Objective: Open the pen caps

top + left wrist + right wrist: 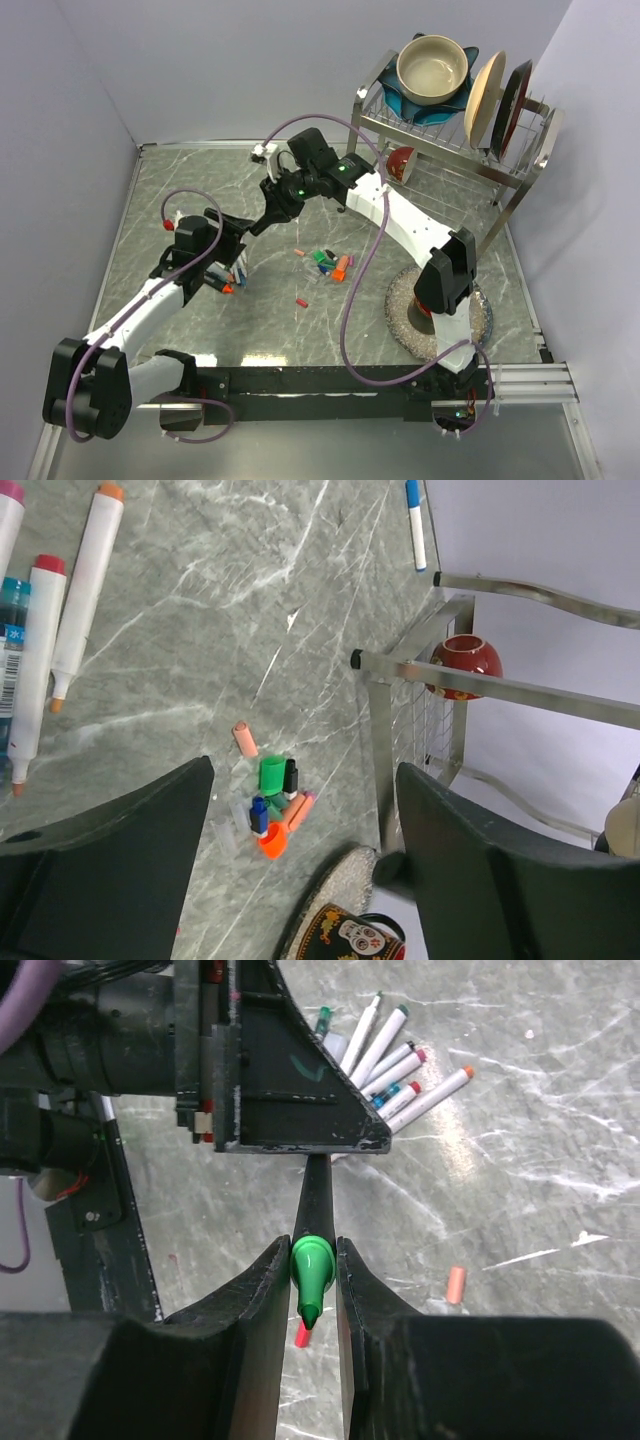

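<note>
Right gripper (312, 1250) is clamped on a green pen tip (310, 1278). Left gripper (303, 770) has jaws wide apart. Loose pen caps (326, 263) sit mid-frame in the overhead view.

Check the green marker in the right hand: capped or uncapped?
Uncapped. The right wrist view shows the green marker with its bare tapered nib, pinched in the right hand.

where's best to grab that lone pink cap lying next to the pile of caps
Pinch the cap across its middle, coming straight down from above. It is a short tube lying flat on its side on the table, clear of the pile, so both long sides are free. A sideways approach would likely just push it.
</note>
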`<state>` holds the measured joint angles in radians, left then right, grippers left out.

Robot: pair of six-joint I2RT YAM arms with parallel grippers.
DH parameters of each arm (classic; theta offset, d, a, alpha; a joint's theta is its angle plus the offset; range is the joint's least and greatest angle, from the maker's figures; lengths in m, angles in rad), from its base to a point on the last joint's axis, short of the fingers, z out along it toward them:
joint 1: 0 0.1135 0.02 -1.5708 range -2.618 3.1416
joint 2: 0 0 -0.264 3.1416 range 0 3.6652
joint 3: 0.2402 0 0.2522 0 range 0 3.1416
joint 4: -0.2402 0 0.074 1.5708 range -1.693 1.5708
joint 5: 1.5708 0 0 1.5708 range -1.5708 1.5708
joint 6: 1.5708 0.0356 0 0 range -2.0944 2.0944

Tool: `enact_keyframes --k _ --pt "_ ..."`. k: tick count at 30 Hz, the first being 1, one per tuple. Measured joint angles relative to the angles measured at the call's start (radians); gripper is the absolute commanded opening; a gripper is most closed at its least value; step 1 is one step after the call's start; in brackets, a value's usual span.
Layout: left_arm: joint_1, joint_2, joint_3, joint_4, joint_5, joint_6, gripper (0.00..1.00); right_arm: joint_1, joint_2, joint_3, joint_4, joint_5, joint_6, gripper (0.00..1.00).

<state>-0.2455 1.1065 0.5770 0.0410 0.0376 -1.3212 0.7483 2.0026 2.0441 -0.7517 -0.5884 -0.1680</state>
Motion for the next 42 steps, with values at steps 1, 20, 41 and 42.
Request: enact_keyframes --k 1,20,41,42 --pt "0.007 -0.002 0.0 -0.002 0.001 0.005 0.87 0.0 0.0 0.0 0.0 0.008 -0.003 0.0" --pt "0.338 -0.338 0.235 -0.264 0.095 0.694 0.99 -0.056 0.419 0.34 0.161 0.821 -0.618 0.0" --pt "0.287 -0.278 0.148 -0.323 -0.045 0.829 0.99 -0.204 0.637 0.457 0.504 0.962 -1.056 0.0" --pt "0.287 -0.278 0.148 -0.324 -0.047 0.83 1.0 -0.206 0.641 0.457 0.505 0.961 -1.058 0.0"
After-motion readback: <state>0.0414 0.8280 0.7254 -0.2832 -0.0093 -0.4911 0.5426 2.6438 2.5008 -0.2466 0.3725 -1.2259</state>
